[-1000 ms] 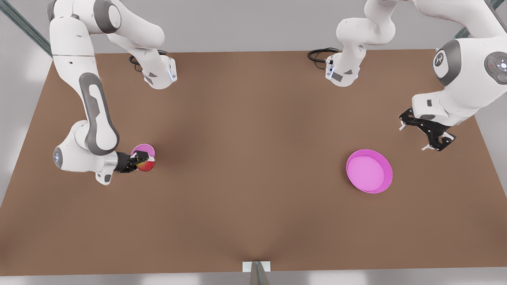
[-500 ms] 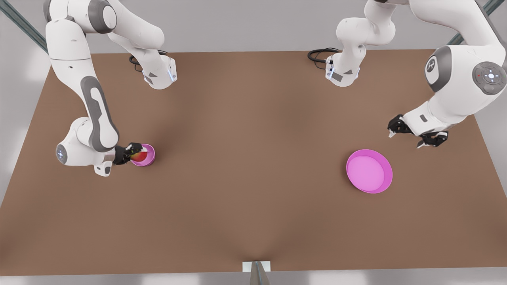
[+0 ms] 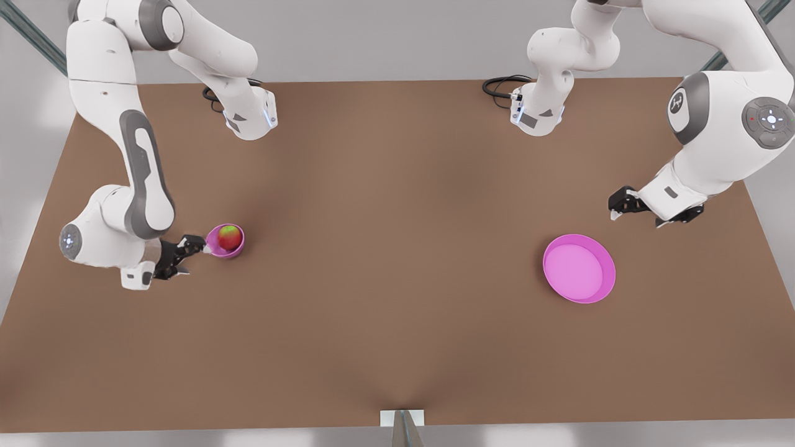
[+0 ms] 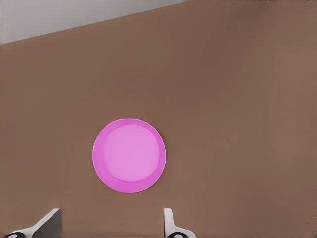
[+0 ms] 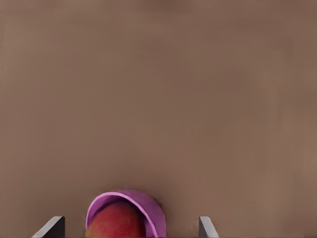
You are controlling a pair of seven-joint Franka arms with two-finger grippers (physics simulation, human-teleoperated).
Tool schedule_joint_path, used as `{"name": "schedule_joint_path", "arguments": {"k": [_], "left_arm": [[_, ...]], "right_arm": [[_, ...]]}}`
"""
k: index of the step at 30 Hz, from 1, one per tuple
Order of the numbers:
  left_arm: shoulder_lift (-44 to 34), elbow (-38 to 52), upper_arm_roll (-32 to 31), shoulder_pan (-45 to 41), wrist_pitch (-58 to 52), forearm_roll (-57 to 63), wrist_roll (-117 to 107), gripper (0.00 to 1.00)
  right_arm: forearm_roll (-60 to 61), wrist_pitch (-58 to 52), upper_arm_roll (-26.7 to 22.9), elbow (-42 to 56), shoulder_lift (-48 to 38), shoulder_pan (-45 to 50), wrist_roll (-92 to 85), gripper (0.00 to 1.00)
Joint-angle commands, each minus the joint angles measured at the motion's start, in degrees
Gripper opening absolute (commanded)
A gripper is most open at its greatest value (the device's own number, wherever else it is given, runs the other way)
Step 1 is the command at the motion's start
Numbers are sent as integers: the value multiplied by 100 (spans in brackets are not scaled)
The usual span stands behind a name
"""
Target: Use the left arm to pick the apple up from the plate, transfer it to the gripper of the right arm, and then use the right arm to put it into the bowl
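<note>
Released, apple (image 3: 230, 237) sits in bowl (image 3: 214, 246); right tool (image 3: 180, 256), left tool (image 3: 649, 214) both open, empty

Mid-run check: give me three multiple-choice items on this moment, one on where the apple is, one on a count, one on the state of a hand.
1. Where is the apple?
A. in the bowl
B. on the plate
C. on the table

2. How many pink dishes stand on the table?
A. one
B. two
C. three

3. The right hand is:
A. shut on the apple
B. open beside the bowl
C. over the plate

Key: 1 A, the apple sits inside the bowl's rim; 2 B, bowl and plate; 3 B, the right wrist view shows spread fingers with the apple free. The left hand waits open near the plate.
</note>
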Motion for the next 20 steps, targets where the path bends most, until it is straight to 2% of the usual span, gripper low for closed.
{"name": "schedule_joint_path", "arguments": {"k": [1, 2, 3, 4, 5, 6, 7, 8, 9, 13, 15, 20], "left_arm": [[-6, 3, 1, -4, -2, 0, -989, 100], [-6, 3, 1, -13, -2, 0, -989, 100], [-6, 12, 1, -13, -2, 0, -989, 100], [-6, 12, 1, -13, 6, 0, -989, 100], [-6, 12, 1, -13, -2, 0, -989, 100], [-6, 12, 1, -13, 6, 0, -989, 100], [-6, 12, 1, -22, -2, 8, -989, 100], [-6, 12, 1, -31, -2, 17, -989, 100], [-6, 90, 1, -22, -11, 17, -980, 100], [187, 231, 1, -22, -11, 17, -980, 100], [187, 240, 1, -22, -11, 17, -980, 100], [179, 240, 1, -22, -11, 17, -980, 100]], "right_arm": [[-971, -633, 379, 1123, -34, 81, 1225, 100], [-1630, -713, 635, 1924, -17, 458, 2007, 100], [-2079, -949, 643, 2372, -34, 942, 2745, 100], [-2097, -1459, 731, 2654, -69, 1039, 3923, 100], [-2079, -1828, 758, 2488, -446, 1022, 4539, 100], [-1684, -1856, 433, 1126, -1519, 1013, 4732, 100], [-1675, -1926, -129, 1089, -1537, 1469, 4979, 100], [-1666, -2427, -350, 1344, -1502, 1602, 5716, 100], [-1693, -2471, -350, 1406, -1493, 1602, 5999, 100], [-1684, -2453, -499, 2206, -667, 1637, 5990, 100], [-1675, -2392, -1044, 2171, -755, 2173, 5990, 100], [-1631, -2181, -930, 2100, -755, 2164, 5990, 100]]}}
